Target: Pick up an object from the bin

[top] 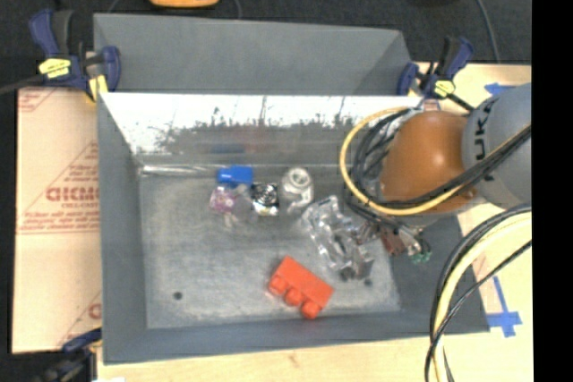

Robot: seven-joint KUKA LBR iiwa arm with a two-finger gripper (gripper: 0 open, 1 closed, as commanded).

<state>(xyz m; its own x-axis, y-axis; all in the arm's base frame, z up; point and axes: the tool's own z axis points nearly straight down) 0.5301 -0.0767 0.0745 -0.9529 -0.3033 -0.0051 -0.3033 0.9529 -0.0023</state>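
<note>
My gripper [360, 260] is low in the right part of the bin, under the arm's orange cover. It sits against a clear, crumpled plastic piece [324, 224] that lies just to its left; whether that piece is held I cannot make out. A red toy brick [299, 286] lies on the floor to the gripper's lower left, apart from it.
Along the back of the bin floor lie a blue block [235, 176], a small clear-and-purple thing [223, 199], a dark shiny thing [264, 199] and a whitish round cap-like thing [296, 184]. The bin's right wall is close behind the gripper.
</note>
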